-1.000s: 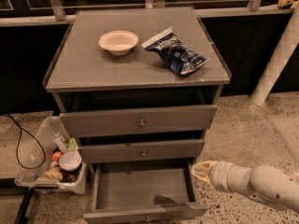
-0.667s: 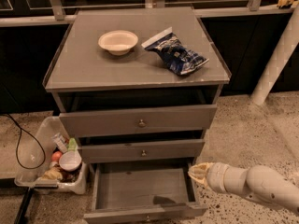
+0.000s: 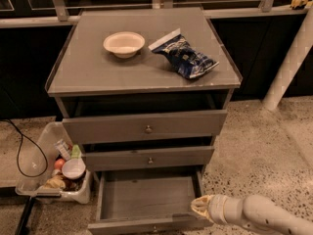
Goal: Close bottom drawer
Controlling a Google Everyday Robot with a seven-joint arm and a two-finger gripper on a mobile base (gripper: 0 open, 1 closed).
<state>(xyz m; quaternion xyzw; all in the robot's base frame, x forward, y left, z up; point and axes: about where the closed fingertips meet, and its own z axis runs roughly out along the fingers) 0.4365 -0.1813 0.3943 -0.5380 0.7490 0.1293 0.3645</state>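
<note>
The bottom drawer (image 3: 146, 199) of the grey cabinet stands pulled far out, its shallow inside bare, its front (image 3: 146, 225) at the lower edge of the view. My gripper (image 3: 199, 207) comes in from the lower right on a white arm (image 3: 259, 215). Its pale tip is at the drawer's right side wall near the front corner. The middle drawer (image 3: 149, 158) and the top drawer (image 3: 145, 127) above stand slightly out.
A white bowl (image 3: 124, 43) and a blue snack bag (image 3: 186, 57) lie on the cabinet top (image 3: 98, 72). A clear bin (image 3: 54, 173) of items sits on the floor to the left, with a black cable (image 3: 22, 151). A white post (image 3: 288, 62) stands at the right.
My gripper and arm have shifted a little to the left and down, closer to the drawer's right front corner. The drawer has not visibly moved.
</note>
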